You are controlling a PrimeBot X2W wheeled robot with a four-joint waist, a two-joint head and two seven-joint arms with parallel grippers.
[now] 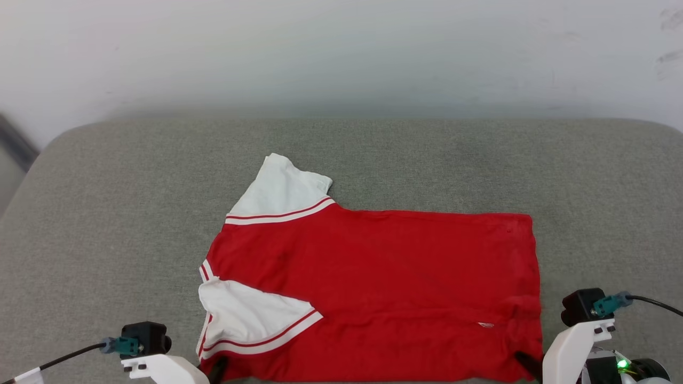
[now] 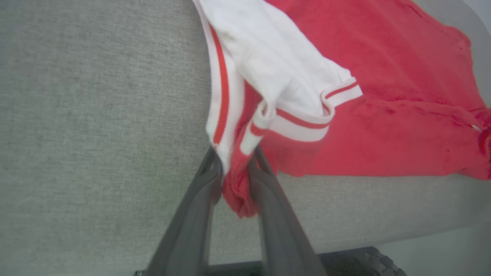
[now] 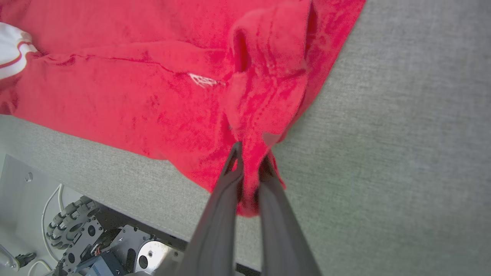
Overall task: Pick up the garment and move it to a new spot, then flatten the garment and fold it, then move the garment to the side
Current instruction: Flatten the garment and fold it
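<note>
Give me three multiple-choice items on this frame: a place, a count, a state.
1. The shirt lies on: A a wooden floor; B a grey surface; C a white tray.
2. White sleeves in the head view: A none; B one; C two.
3. The right gripper is: A wide open; B shut on the shirt; C shut on a cable.
B, grey fabric surrounds it. C, one far, one nearer sleeve. B, red cloth sits pinched between its fingers.
</note>
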